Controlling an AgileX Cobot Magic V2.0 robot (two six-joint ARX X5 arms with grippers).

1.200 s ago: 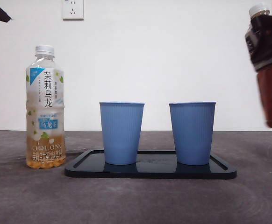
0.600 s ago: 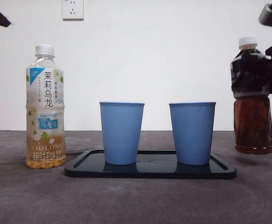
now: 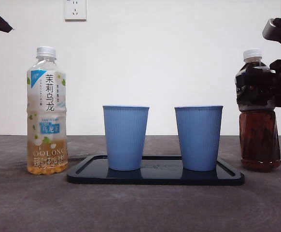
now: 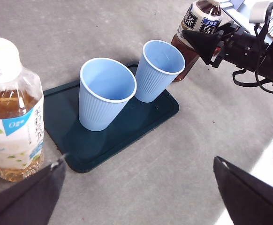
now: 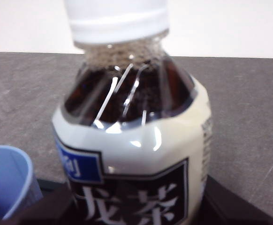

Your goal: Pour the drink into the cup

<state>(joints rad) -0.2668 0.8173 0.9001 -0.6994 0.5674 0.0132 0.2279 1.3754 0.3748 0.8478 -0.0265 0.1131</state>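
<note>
Ribbed blue cups (image 3: 126,137) on glossy tray (image 3: 155,176); right gripper (image 3: 275,89) clamping dark-tea bottle (image 3: 259,140).

The dark tea bottle (image 3: 259,121) comes down from high at the right edge, where it hung tilted, and now stands upright with its base on the bench (image 3: 140,203), just beside the tray (image 3: 155,176). The right tool (image 3: 268,89), still clamped around its label, descends with it.

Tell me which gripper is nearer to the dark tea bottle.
Right. The right gripper is clamped around the dark tea bottle beside the tray. The left gripper hangs open across the tray, near the oolong bottle.
</note>
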